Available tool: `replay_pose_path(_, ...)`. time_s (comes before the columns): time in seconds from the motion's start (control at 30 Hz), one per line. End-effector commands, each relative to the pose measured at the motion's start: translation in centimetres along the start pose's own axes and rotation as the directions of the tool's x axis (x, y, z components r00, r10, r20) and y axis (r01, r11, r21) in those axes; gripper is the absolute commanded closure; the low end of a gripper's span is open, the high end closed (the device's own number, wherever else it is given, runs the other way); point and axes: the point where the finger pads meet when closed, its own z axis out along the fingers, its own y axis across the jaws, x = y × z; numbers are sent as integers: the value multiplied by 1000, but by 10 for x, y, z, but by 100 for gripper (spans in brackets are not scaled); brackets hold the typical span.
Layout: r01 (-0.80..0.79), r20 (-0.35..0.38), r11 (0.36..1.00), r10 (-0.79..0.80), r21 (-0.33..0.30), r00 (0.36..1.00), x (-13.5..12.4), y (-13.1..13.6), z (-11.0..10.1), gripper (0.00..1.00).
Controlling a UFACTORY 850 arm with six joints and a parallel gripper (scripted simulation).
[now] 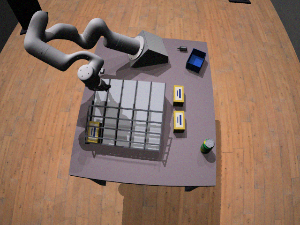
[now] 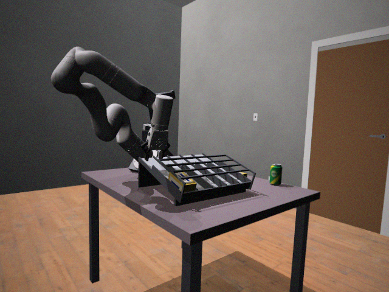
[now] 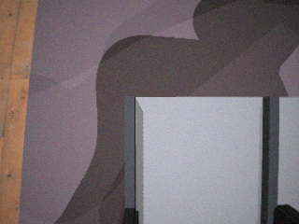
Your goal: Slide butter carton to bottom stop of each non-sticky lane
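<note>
Open fingers show in wrist view; butter cartons point(image 1: 178, 94) don't.

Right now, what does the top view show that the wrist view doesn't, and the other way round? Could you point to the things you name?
Only the top view: the butter carton point(image 1: 93, 135) at the bottom of the leftmost lane, two more cartons on the table beside the shelf, the blue bin point(image 1: 196, 60) and the green can point(image 1: 207, 146).

Only the wrist view: a close look down at the upper end of one lane, framed by the gripper's point(image 1: 106, 88) point(image 3: 210, 217) fingertips.

Both: the shelf point(image 1: 165, 96) point(image 3: 130, 154), the table point(image 1: 143, 169) point(image 3: 65, 121) and the wooden floor point(image 1: 254, 96) point(image 3: 14, 93).
</note>
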Motion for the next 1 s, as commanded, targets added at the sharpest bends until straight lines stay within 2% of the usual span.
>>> replay_pose_path(0.0,0,1,1000,0,-1,1000,0,0,0,14)
replay_pose_path(0.97,0,1,1000,0,-1,1000,0,0,0,11)
